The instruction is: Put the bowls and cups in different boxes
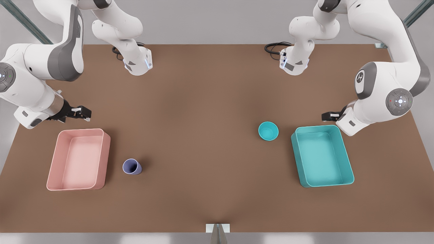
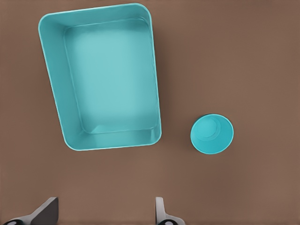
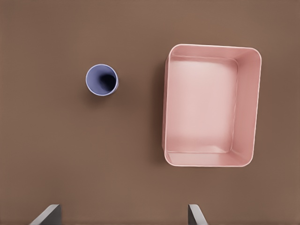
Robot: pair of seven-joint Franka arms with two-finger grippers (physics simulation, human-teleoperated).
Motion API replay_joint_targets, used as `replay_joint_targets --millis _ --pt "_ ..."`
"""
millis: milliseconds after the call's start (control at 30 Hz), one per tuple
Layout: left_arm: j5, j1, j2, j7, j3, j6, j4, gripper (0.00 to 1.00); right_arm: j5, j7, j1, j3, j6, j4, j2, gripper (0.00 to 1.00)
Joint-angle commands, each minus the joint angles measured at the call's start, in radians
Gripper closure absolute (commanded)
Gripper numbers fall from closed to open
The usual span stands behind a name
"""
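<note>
Brown tabletop carries everything, and the layout reads as a tidy start: each small vessel stands just beside a bin, so each arm has a short carry. Largest are the two bins, well apart at opposite ends. Over on the front view's right sits the teal bin, open and with nothing inside; on the front view's left sits the pale pink bin, likewise holding nothing. Between them, the teal bowl rests upright on the table near the teal bin, apart from its wall, and the lavender cup stands upright near the pink bin, also apart from it. Neither has gone into a bin yet, so I judge the sorting has not begun.

As for the arms, both hang bent above the far edges of their bins. Looking down on the teal bin and bowl, the left gripper has its fingers spread wide around nothing. Over the pink bin's far edge, the right gripper is equally wide apart and holds nothing.
</note>
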Motion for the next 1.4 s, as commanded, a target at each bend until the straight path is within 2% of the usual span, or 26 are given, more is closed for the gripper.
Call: replay_joint_targets --millis 0,67,133,167,233,333,567,900,933,967,1000,1133,1233,1300,1333,1367 --pt "0.001 0.000 -0.001 -0.013 0.000 0.001 0.000 0.00 0.002 -0.014 0.000 0.000 0.002 -0.003 -0.001 0.00" --pt "0.004 -0.047 -0.003 -0.025 -0.001 0.051 -0.061 0.00 -0.004 -0.011 0.006 -0.002 0.001 -0.002 0.004 0.00" --pt "0.011 -0.204 -0.003 -0.148 -0.001 0.226 -0.230 0.00 -0.003 -0.014 0.029 -0.002 0.030 0.047 0.129 0.00" --pt "0.011 -0.271 0.014 -0.189 -0.001 0.358 -0.320 0.00 0.002 -0.013 0.046 0.001 0.105 0.060 0.184 0.00" --pt "0.011 -0.331 0.074 -0.210 -0.015 0.553 -0.432 0.00 0.011 -0.002 0.069 0.001 0.220 0.060 0.253 0.00" --pt "0.007 -0.413 0.138 -0.211 -0.018 0.685 -0.435 0.00 0.072 -0.001 0.063 0.001 0.359 0.057 0.367 0.00" --pt "0.005 -0.457 0.218 -0.210 -0.024 0.754 -0.481 0.00 0.094 -0.004 0.051 0.001 0.516 0.009 0.462 0.00" --pt "0.013 -0.465 0.349 -0.210 -0.024 0.824 -0.487 0.00 0.140 -0.010 0.022 0.001 0.579 0.009 0.557 0.00" --pt "0.013 -0.466 0.349 -0.211 -0.024 0.824 -0.487 0.18 0.141 -0.011 0.022 0.001 0.587 0.009 0.567 0.00" --pt "0.013 -0.465 0.349 -0.210 -0.024 0.823 -0.487 0.44 0.141 -0.010 0.022 0.000 0.590 0.009 0.571 0.00" --pt "0.011 -0.463 0.349 -0.211 -0.024 0.820 -0.486 0.60 0.140 -0.011 0.022 0.000 0.590 0.003 0.576 0.00" --pt "0.013 -0.468 0.343 -0.239 -0.024 0.780 -0.478 0.77 0.140 -0.011 0.022 0.000 0.616 -0.032 0.586 0.00" --pt "0.013 -0.463 0.339 -0.254 -0.024 0.711 -0.440 0.79 0.140 -0.011 0.022 0.000 0.631 -0.051 0.586 0.00" --pt "0.016 -0.463 0.310 -0.367 -0.023 0.552 -0.359 0.79 0.138 -0.011 0.022 0.000 0.645 -0.063 0.593 0.00" --pt "0.048 -0.459 0.289 -0.426 -0.023 0.469 -0.320 0.79 0.138 -0.011 0.022 0.000 0.651 -0.063 0.600 0.03" --pt "0.080 -0.443 0.266 -0.482 -0.018 0.393 -0.286 0.79 0.138 -0.011 0.023 0.000 0.651 -0.063 0.603 0.12"
